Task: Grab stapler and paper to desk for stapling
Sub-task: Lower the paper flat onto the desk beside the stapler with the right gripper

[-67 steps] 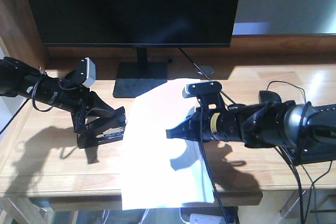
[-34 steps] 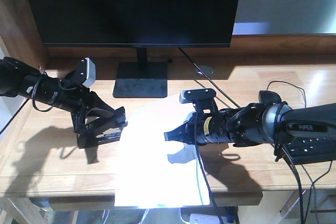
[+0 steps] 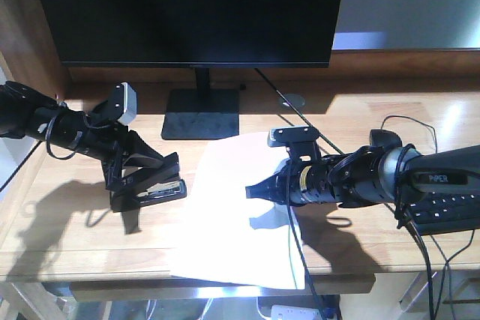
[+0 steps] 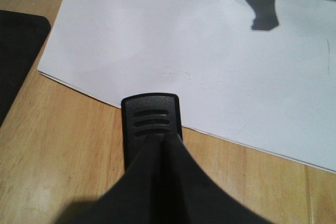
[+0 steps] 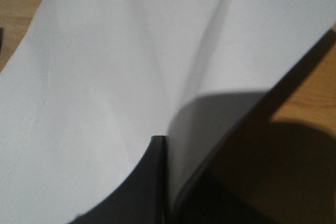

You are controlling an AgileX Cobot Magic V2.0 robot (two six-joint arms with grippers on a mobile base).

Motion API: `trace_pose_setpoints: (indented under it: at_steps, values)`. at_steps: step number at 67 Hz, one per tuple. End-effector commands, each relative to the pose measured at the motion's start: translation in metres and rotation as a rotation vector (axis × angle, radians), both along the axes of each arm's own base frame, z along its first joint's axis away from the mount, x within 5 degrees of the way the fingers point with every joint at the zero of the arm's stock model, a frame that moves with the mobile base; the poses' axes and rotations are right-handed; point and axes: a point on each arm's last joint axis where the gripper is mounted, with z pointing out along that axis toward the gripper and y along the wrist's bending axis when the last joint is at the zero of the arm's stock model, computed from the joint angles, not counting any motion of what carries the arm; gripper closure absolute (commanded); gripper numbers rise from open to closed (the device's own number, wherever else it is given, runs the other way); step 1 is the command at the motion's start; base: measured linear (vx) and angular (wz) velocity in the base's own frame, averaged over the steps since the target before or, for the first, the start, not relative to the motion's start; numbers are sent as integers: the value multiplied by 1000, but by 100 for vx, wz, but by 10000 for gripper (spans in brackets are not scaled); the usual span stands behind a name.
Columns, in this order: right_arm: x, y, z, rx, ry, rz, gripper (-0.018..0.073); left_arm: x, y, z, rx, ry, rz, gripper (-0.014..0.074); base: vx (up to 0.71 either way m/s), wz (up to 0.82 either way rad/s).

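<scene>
Right hand (image 3: 251,191) pinching paper (image 3: 225,219), sunlit desk (image 3: 67,237)

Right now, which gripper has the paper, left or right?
The right gripper: its jaws are shut on the edge of the paper. The left gripper holds the stapler.

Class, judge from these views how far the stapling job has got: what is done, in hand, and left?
Done: the paper lies on the desk, with the stapler at its left edge. In hand: the left gripper clamps the stapler; the right gripper pinches the paper. Left: the stapling itself; whether the edge is in the stapler's mouth yet cannot be told.
</scene>
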Motion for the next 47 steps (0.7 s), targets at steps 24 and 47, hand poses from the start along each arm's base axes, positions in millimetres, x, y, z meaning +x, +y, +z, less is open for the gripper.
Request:
trace_pose_setpoints:
  at_steps: [24, 47]
  values:
    - [0, 12, 50, 137, -110, 110, 561, 0, -6, 32, -65, -51, 4, 603, 0, 0]
    - [-6, 17, 77, 212, -162, 172, 561, 0, -6, 32, -65, -51, 4, 603, 0, 0]
